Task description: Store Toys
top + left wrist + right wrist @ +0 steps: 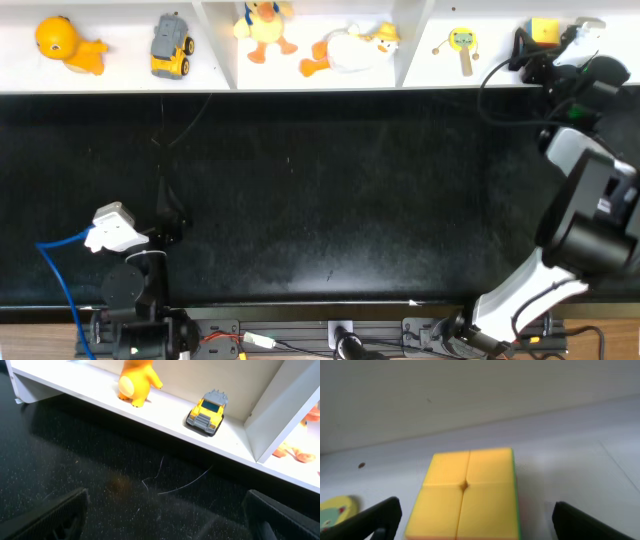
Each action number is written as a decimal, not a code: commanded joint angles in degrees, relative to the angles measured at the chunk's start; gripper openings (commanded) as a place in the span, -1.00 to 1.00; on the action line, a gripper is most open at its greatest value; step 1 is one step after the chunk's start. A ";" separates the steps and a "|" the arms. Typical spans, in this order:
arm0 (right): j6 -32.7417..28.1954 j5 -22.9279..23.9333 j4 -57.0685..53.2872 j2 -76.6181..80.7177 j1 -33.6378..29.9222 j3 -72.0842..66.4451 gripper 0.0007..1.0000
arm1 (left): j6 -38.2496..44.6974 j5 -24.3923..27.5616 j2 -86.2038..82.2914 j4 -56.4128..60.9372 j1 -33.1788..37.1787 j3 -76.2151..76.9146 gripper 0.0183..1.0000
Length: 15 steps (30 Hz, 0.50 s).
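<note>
While my right end effector [479, 519] stands spread wide in the shelf's [570, 445] rightmost bay, the yellow cube [465, 495] sits on the shelf floor between its fingers [375, 517], touching neither. Backing out crooked could snag a finger on the cube and drag it off the shelf edge, or knock the rattle [334, 512] beside it.

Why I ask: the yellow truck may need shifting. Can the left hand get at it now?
Probably yes: the left hand is open and faces the yellow truck on the shelf, with only bare black mat between them.
</note>
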 commanded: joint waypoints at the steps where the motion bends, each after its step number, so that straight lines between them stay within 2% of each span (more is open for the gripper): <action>1: -3.13 11.76 -21.18 -15.47 -0.35 0.02 1.00 | 1.27 0.76 -0.59 0.17 0.26 -0.35 1.00; 3: -4.28 17.09 -30.75 -21.42 -0.28 0.02 0.99 | 1.27 0.76 -0.59 0.15 0.26 -0.35 1.00; 6: -7.61 17.25 -42.36 -28.83 -0.20 0.02 1.00 | 1.27 0.76 -0.59 0.15 0.26 -0.35 1.00; 7: -9.68 16.24 -45.70 -30.84 0.09 0.00 1.00 | 1.27 0.76 -0.59 0.15 0.26 -0.35 1.00; 10: -17.77 9.18 -54.62 -35.74 1.55 -0.04 1.00 | 1.27 0.76 -0.59 0.15 0.26 -0.35 1.00; 11: -20.00 6.03 -56.76 -36.76 2.27 -0.07 1.00 | 1.29 0.76 -0.59 0.17 0.26 -0.35 1.00; 12: -24.44 0.33 -59.82 -38.05 3.98 -0.07 1.00 | 1.27 0.76 -0.59 0.17 0.26 -0.35 1.00; 15: -25.62 -0.85 -61.72 -38.53 6.88 -0.07 0.99 | 1.27 0.76 -0.59 0.17 0.26 -0.35 1.00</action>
